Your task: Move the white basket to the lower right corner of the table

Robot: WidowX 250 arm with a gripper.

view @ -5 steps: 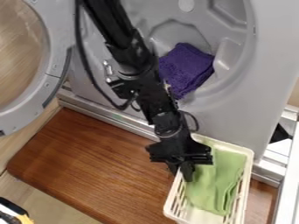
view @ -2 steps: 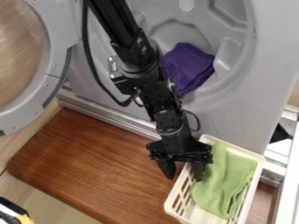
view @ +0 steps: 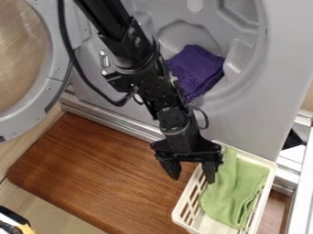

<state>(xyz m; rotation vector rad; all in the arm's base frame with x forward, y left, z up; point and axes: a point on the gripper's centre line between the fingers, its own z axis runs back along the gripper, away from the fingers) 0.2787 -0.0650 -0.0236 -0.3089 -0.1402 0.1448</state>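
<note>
The white basket [view: 177, 211] is sitting toward the lower right of the worktop [view: 98, 173], with a folded green cloth [view: 229, 196] lying inside it. Its long axis is running at a slant, from the upper right of the view down toward the lower left.

The claw [view: 191, 173] is hanging at the basket's upper left, so most of the basket is lying below it and to its right. The claw is standing wide, its fingers well apart: one is hanging over bare wood outside the basket, the other is reaching the near long rim. Whether that finger is touching, I cannot tell. The basket is seemingly lying close to its goal, near the board's right edge; any last nudge would probably be going down and to the right, and pushing high on that rim could be turning the basket instead of sliding it.

Along the worktop's far side a metal ledge [view: 116, 122] is running beneath a grey machine [view: 287, 45], in whose hollow a purple cloth [view: 198, 68] is resting. A round door [view: 58, 68] is standing open at the left, and the black arm [view: 131, 50] is coming in from the top.
</note>
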